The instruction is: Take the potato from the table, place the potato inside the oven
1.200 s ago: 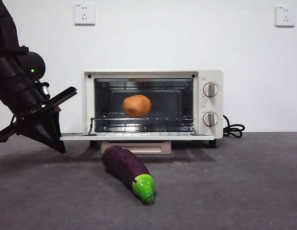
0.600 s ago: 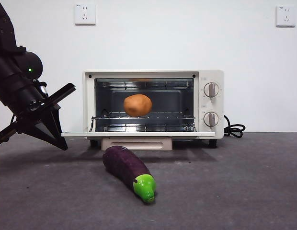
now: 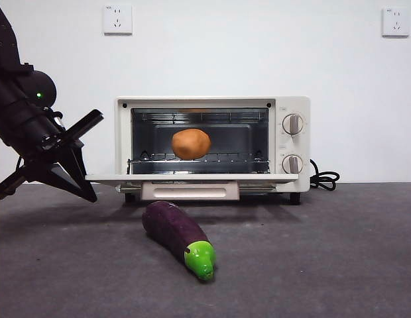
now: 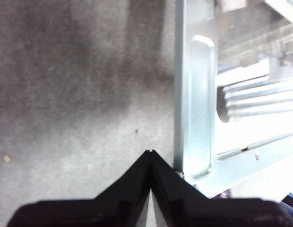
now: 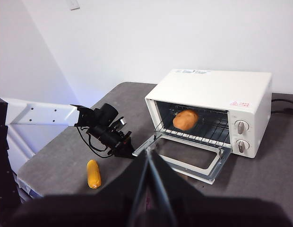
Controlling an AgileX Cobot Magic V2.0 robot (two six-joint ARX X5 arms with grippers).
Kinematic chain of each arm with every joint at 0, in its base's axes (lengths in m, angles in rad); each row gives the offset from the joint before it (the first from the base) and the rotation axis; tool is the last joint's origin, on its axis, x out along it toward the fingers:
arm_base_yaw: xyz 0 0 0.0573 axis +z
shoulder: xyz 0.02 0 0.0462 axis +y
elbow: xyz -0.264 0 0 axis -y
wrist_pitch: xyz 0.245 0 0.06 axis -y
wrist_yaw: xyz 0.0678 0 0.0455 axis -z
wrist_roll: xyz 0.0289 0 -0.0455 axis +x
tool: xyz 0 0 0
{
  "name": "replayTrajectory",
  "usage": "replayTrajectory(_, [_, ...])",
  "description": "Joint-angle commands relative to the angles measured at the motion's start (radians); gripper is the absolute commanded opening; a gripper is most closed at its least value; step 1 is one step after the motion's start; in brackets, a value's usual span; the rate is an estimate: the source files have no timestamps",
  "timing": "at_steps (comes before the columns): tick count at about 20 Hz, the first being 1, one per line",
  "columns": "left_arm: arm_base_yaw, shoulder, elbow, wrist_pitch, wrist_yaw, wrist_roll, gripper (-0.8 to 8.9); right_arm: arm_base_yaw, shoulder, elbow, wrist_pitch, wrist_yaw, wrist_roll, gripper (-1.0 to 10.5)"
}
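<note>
The potato (image 3: 191, 144) rests on the wire rack inside the oven (image 3: 212, 147), well apart from both tools. The oven door (image 3: 192, 178) hangs open, roughly level, its handle (image 3: 189, 191) facing forward.

Left tool (image 3: 86, 192): positioned at the left end of the open door, low, near the surface (image 3: 325, 252). In the left wrist view, the left tool's jaws (image 4: 150, 153) are pressed together at the tips, with nothing between them. The metal inner frame of the door lies just beside the tips; whether they touch it cannot be determined. In the right wrist view, the same tool (image 5: 130, 152) sits at the door's near corner.

Right tool (image 5: 149, 153): raised well above the surface, away from the oven, jaws closed with nothing held. It is outside the front view.

An eggplant (image 3: 177, 237) lies on the surface in front of the oven, green tip toward the camera, apart from the left tool. A yellow-orange corn-like item (image 5: 93, 173) lies on the surface near the left arm, on the side away from the oven.
</note>
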Motion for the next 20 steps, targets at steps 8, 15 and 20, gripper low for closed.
replayTrajectory(8, [0.024,-0.084,0.031,0.094,0.097,-0.069,-0.06,0.001,0.007,-0.006,-0.024,0.005,0.002,0.0])
replayTrajectory(15, [0.025,-0.097,0.031,0.211,0.163,-0.181,-0.05,0.001,0.008,-0.053,-0.024,0.004,0.004,0.0])
replayTrajectory(20, [0.025,-0.097,0.031,0.264,0.162,-0.238,-0.05,0.001,0.008,-0.118,-0.023,0.025,0.017,0.0])
